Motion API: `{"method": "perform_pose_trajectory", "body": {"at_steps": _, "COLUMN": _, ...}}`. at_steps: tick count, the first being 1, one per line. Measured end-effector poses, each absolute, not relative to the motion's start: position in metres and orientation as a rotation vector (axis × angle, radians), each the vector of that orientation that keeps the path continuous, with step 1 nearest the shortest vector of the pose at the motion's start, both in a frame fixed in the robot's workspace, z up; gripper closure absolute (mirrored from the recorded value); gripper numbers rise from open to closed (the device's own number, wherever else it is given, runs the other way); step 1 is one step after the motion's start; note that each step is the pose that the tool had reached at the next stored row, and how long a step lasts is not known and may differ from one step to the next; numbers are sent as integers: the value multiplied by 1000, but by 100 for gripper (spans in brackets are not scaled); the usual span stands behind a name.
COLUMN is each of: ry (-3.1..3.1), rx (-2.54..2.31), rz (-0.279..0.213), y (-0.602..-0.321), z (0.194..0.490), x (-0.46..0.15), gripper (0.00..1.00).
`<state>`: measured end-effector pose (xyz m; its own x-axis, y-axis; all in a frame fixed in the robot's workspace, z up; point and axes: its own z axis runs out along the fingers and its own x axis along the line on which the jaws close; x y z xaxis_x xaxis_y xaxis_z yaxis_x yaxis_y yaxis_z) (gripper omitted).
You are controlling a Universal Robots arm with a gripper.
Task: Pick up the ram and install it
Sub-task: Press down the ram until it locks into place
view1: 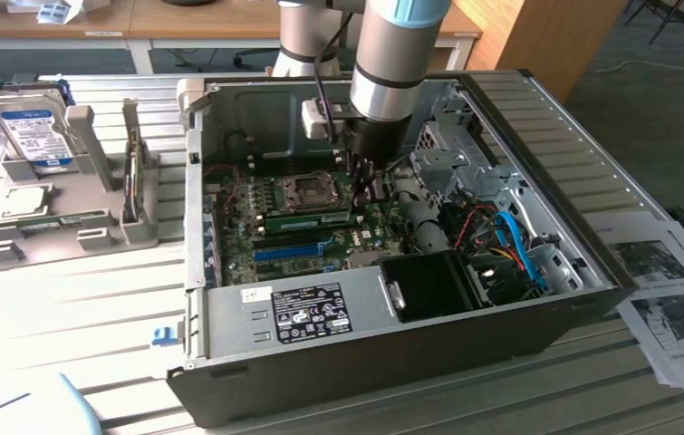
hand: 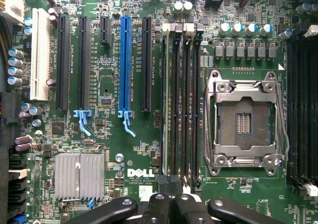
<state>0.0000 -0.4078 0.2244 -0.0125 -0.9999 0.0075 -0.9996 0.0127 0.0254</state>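
The ram (view1: 312, 218) is a narrow green stick standing on edge in a memory slot on the motherboard inside the open computer case (view1: 378, 353), just in front of the processor socket (view1: 312, 188). My gripper (view1: 363, 192) reaches down into the case over the end of the ram toward the exterior view's right. In the wrist view my gripper (hand: 169, 196) is shut, its black fingers (hand: 156, 206) pressed together with nothing visible between them, over one end of the row of memory slots (hand: 180, 105).
A long blue slot (hand: 124, 65) and black slots lie beside the memory slots, with the metal processor socket (hand: 243, 122) on the other side. A hard drive (view1: 30, 131) stands in a grey rack at the exterior view's left. Papers (view1: 668, 290) lie at its right.
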Motion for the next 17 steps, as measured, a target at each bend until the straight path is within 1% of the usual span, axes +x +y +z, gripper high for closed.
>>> {"method": "perform_pose_trajectory", "body": {"at_steps": 17, "ry": -2219, "rx": 2191, "rz": -20, "y": -408, "z": 223, "x": 0, "gripper": 91}}
